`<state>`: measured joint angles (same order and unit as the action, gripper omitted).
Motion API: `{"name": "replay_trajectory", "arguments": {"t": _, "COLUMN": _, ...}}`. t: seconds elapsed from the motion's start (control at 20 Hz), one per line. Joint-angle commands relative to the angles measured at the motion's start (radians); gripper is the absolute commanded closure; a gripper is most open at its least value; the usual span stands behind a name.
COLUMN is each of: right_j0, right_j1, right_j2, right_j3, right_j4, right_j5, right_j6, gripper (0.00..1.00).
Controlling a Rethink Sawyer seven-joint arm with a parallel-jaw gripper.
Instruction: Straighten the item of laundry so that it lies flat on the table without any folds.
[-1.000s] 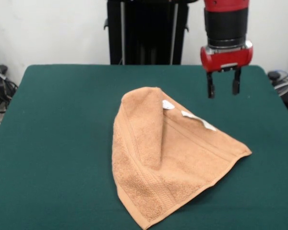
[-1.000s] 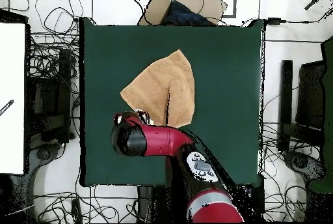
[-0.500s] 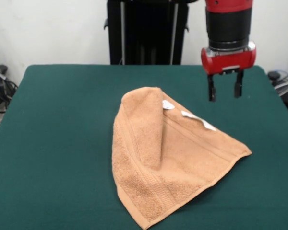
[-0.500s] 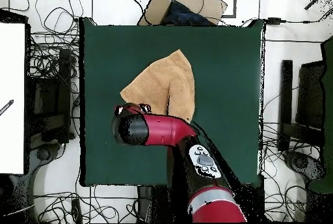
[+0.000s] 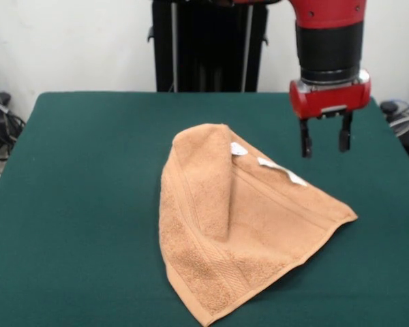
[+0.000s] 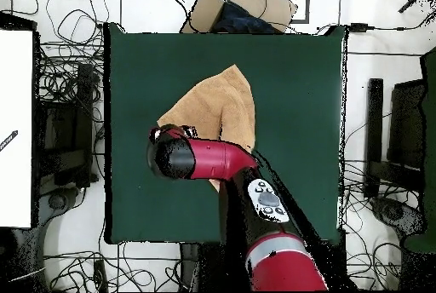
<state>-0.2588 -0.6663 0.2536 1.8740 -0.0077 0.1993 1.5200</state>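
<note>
The item of laundry (image 5: 238,225) is a peach-orange towel lying crumpled in the middle of the table (image 5: 88,170). One side is folded over into a long ridge, and a white label (image 5: 279,169) shows at its far edge. My gripper (image 5: 324,146) hangs open and empty above the table, just right of the label and clear of the cloth. In the overhead view the towel (image 6: 217,102) spreads over the green table (image 6: 298,94), and the red arm (image 6: 192,157) covers the towel's lower corner and hides the gripper.
A cardboard box (image 6: 243,7) sits beyond the table's top edge in the overhead view. Cables (image 6: 60,77) lie all around the table, and a white board (image 6: 15,128) stands at the left. Black equipment (image 6: 400,136) stands to the right.
The gripper has drifted right and slightly lower in the front view, staying open. From overhead, the arm's head has moved up over the towel's lower corner. The towel has not moved.
</note>
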Motion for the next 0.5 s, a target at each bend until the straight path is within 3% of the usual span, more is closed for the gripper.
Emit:
{"name": "replay_trajectory", "arguments": {"t": 0.05, "right_j0": -0.008, "right_j1": 0.061, "right_j2": 0.105, "right_j3": -0.075, "right_j4": 0.019, "right_j5": 0.086, "right_j6": 0.096, "gripper": 0.00}}
{"name": "replay_trajectory", "arguments": {"t": 0.5, "right_j0": 0.028, "right_j1": 0.043, "right_j2": 0.033, "right_j3": -0.020, "right_j4": 0.011, "right_j5": 0.090, "right_j6": 0.145, "gripper": 0.00}}
